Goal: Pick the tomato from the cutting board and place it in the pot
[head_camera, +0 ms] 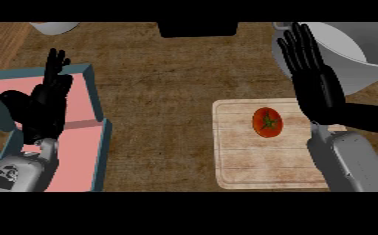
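Note:
A red tomato with a green stem lies on the pale wooden cutting board at the lower right. The grey pot stands behind the board at the upper right, partly hidden by my right hand. My right hand is open with straight fingers pointing away, just right of the tomato and apart from it, its fingertips over the pot's rim. My left hand is open at the left, fingers up, resting over the pink tray.
A teal-walled tray with a pink floor sits at the left under my left forearm. A white bowl shows at the top left edge. A dark object sits at the top centre. Brown wooden counter lies between tray and board.

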Controlling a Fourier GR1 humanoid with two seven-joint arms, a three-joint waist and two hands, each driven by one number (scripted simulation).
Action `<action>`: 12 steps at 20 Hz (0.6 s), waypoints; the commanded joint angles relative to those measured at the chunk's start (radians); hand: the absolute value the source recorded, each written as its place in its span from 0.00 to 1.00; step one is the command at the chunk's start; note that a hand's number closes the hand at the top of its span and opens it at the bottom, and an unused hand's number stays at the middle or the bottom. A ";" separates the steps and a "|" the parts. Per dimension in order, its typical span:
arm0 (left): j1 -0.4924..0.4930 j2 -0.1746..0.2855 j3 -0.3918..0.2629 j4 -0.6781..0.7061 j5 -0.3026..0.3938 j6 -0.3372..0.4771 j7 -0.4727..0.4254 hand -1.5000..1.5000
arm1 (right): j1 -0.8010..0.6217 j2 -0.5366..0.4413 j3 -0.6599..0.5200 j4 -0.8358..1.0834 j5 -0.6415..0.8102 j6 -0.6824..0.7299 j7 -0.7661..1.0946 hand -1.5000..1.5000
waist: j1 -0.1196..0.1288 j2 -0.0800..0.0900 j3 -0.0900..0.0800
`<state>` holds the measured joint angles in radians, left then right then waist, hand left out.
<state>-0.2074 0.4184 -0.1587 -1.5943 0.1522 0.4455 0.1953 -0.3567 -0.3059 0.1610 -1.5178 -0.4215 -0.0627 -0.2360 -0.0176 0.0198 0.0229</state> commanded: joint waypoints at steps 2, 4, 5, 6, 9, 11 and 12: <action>0.005 -0.066 -0.042 0.019 -0.011 -0.024 0.000 0.50 | 0.004 0.004 0.032 -0.012 0.026 0.019 0.070 0.00 | 0.016 -0.020 -0.023; -0.014 -0.054 -0.044 -0.023 0.029 -0.071 0.042 0.50 | -0.032 0.026 0.115 -0.023 0.069 0.020 0.123 0.00 | 0.020 -0.021 -0.023; 0.061 -0.082 -0.050 -0.048 0.073 -0.096 -0.006 0.50 | 0.032 0.018 0.153 -0.030 0.076 0.063 0.098 0.00 | 0.023 -0.022 -0.024; 0.031 -0.067 -0.039 -0.086 0.104 -0.116 0.057 0.50 | -0.016 0.020 0.148 0.026 0.062 0.103 0.098 0.00 | 0.032 -0.020 -0.023; 0.060 -0.089 -0.049 -0.029 0.112 -0.107 0.039 0.50 | 0.016 -0.191 0.052 0.020 0.448 -0.214 0.003 0.00 | -0.034 -0.033 -0.029; 0.056 -0.102 -0.054 -0.036 0.121 -0.103 0.059 0.50 | 0.115 -0.143 0.101 -0.047 0.535 -0.293 -0.142 0.00 | -0.029 -0.030 -0.023; 0.082 -0.110 -0.053 -0.042 0.118 -0.093 0.044 0.50 | 0.174 -0.199 0.068 -0.130 0.511 -0.266 -0.186 0.00 | -0.041 -0.035 -0.023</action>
<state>-0.1563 0.3333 -0.2083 -1.6309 0.2464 0.3556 0.2336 -0.2953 -0.4550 0.2449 -1.5480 -0.0325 -0.2217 -0.2868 -0.0387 -0.0117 -0.0050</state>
